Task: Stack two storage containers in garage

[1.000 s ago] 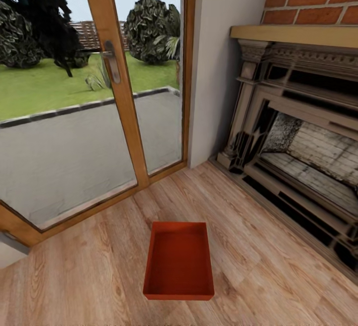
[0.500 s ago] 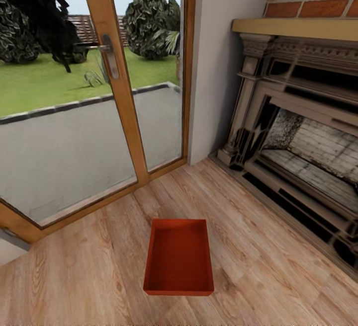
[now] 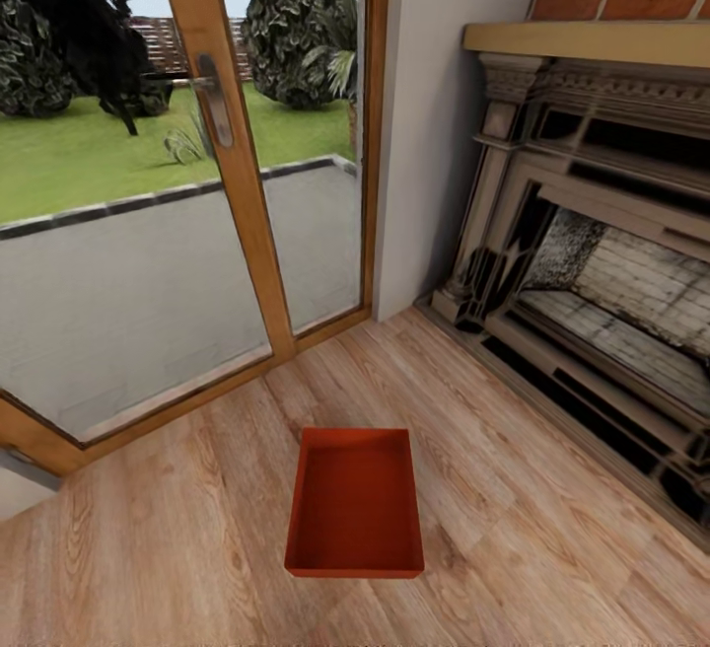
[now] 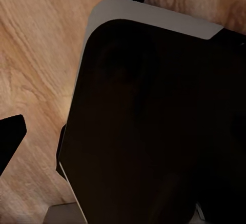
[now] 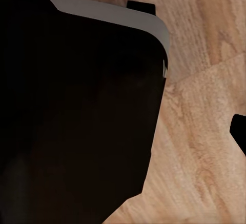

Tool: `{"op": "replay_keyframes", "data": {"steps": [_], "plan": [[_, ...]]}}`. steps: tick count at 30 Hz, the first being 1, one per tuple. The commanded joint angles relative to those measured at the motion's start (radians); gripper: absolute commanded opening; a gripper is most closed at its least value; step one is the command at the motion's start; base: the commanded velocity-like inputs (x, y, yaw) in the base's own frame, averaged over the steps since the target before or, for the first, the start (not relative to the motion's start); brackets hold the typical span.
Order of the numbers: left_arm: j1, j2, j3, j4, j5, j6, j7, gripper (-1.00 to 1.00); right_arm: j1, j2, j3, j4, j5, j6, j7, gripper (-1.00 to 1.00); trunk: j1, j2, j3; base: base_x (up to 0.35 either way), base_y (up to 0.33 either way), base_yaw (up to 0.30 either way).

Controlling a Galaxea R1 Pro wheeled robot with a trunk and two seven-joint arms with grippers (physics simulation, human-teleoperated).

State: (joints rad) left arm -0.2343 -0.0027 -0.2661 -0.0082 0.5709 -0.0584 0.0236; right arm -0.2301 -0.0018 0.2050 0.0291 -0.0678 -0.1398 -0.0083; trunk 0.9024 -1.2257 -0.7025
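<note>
Over the last second your head camera has been shifting, so the whole picture is sliding: the brick above the mantel is slipping off the top edge and the container is sitting a touch higher in the head view, which I read as the base or head closing in rather than anything on the floor moving. Going left to right, you are looking at the wood-framed glass door (image 3: 222, 183) with lawn and shrubs beyond, then the pale wall strip (image 3: 434, 124), then the fireplace (image 3: 592, 272) running off to the right. One orange-red storage container (image 3: 356, 502) is lying open-side-up on the wood plank floor (image 3: 177, 529), low and central, well apart from the door frame and from the hearth; I am seeing just this one of the two. So you are at the start, in the living room, lining up for a first pick. In the left wrist view a dark rounded body (image 4: 154, 121) is hanging over the planks, and a like dark body (image 5: 77, 116) is doing the same in the right wrist view; a black sliver sits at the edge of each, yet I cannot tell whether either gripper is spread or closed. The container is lying ahead of the robot, with nothing touching it.
</note>
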Motion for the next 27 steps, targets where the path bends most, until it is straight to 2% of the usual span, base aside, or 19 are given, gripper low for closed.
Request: {"op": "replay_keyframes", "data": {"steps": [1, 27], "plan": [[0.0, 0.0, -0.009, 0.0, 0.007, -0.003, 0.002, 1.0, -0.001, 0.0, 0.008, 0.003, -0.007, -0.006, -0.001, 1.0, 0.0, 0.0, -0.002, 0.0, 0.0, 0.0], [0.0, 0.0, -0.009, 0.0, 0.008, -0.003, 0.002, 1.0, -0.001, 0.001, 0.008, 0.003, -0.009, -0.01, -0.001, 1.0, 0.0, 0.0, -0.043, 0.0, 0.0, 0.0]]}}
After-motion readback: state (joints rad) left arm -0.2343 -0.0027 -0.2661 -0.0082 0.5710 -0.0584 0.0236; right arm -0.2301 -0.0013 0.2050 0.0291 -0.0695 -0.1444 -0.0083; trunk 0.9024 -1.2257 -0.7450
